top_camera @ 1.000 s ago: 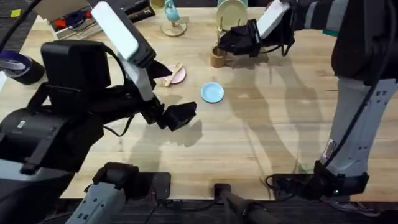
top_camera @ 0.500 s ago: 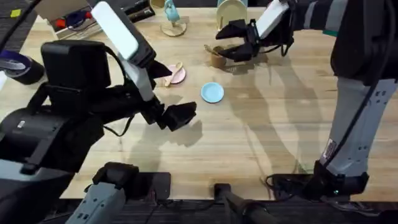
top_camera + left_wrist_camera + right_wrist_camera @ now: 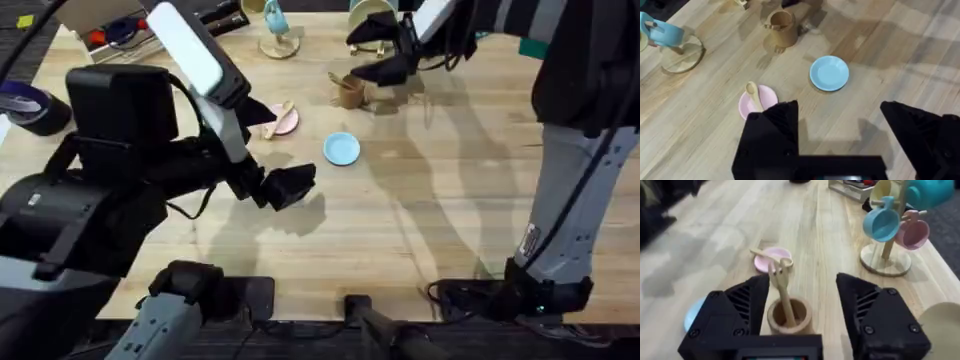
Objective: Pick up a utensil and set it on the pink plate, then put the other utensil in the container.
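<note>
With the fork (image 3: 781, 292) stood in the cup (image 3: 788, 315) and the spoon (image 3: 754, 95) laid on the pink plate (image 3: 758, 102), both grippers (image 3: 799, 330) (image 3: 840, 145) are held released.

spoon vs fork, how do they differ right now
The spoon lies flat across the pink plate; the fork stands leaning in the container, tines up. The spoon ends in a rounded bowl, the fork in short tines. Both are pale wood with thin handles.

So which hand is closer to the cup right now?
Right. The right hand is open just above and beside the cup, which holds the fork. The left hand sits well short of it.
</note>
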Motion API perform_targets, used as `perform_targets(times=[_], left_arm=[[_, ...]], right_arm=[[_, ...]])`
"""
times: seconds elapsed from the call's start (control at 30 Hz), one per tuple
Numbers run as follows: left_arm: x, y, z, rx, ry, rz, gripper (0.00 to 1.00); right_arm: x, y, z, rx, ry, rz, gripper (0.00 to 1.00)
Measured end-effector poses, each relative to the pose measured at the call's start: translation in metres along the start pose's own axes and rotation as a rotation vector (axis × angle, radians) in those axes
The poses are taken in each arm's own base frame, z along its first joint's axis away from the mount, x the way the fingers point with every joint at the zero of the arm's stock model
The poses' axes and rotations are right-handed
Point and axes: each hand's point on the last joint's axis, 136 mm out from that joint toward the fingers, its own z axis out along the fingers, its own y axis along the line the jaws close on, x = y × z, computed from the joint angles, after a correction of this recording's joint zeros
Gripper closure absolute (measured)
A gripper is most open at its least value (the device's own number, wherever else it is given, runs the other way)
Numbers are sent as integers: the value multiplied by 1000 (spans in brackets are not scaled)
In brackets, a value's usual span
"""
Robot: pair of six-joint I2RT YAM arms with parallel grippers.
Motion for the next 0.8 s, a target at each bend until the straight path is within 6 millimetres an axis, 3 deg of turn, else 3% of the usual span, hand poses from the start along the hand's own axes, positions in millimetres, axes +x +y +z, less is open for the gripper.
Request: perform_targets(times=[0.2, 0.43, 0.8], left_arm=[[0, 0, 0, 0, 0, 0, 8], [0, 0, 0, 0, 0, 0, 8], [0, 0, 0, 0, 0, 0, 6]], right_arm=[[-16, -6, -4, 22, 80, 159, 9], [-25, 8, -17, 71, 310, 325, 7], [-95, 45, -52, 230, 557, 430, 5]])
